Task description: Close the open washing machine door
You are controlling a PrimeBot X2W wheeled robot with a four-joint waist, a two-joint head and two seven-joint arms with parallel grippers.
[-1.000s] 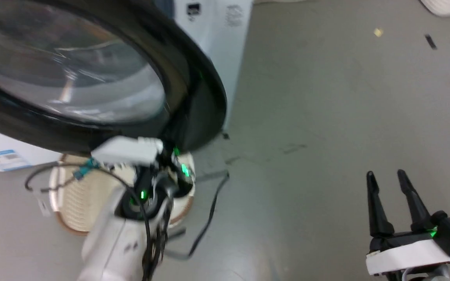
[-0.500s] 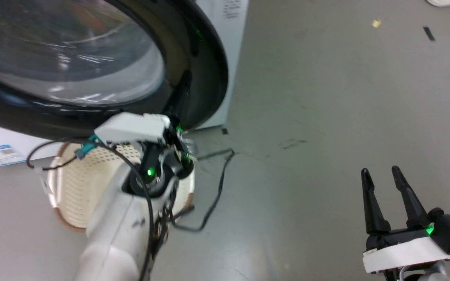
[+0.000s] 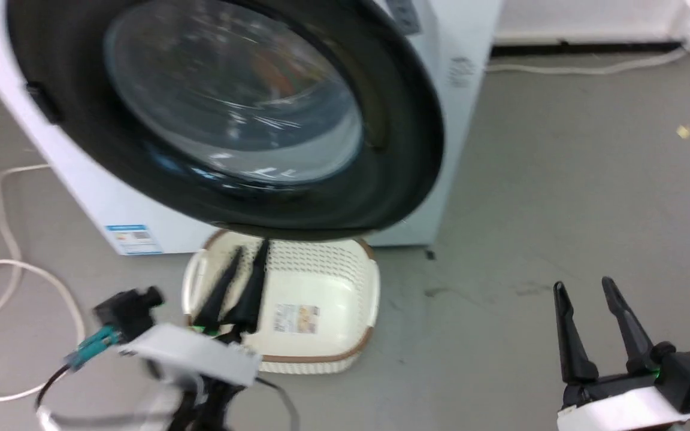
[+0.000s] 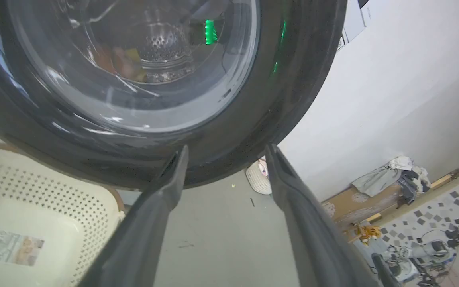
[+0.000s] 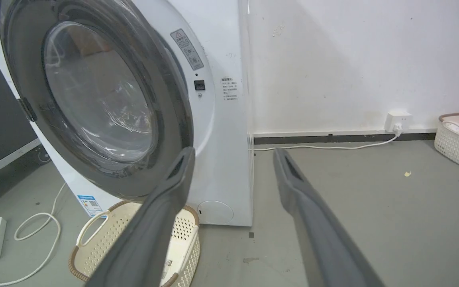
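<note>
Black-rimmed washing machine door [image 3: 231, 120] stands ajar on the white washing machine [image 3: 465, 137], above a cream basket [image 3: 321, 359]. Left gripper [image 3: 251, 246], fingers spread & empty, hangs just below door's lower rim. Right gripper [image 3: 583, 285], likewise spread & empty, is well apart. Door top cut off in head view; not latched.

The left gripper [image 3: 250, 248] sits low on the robot's left. Its two dark fingers [image 3: 254, 293] slant up and a touch to the right, and its own wrist camera shows them held apart. The white wrist block [image 3: 192, 357] behind them is blurred. The right gripper [image 3: 583, 285] stands at the lower right, fingers pointing up, leaning slightly left, spread wide above its white housing [image 3: 617, 412].
</note>
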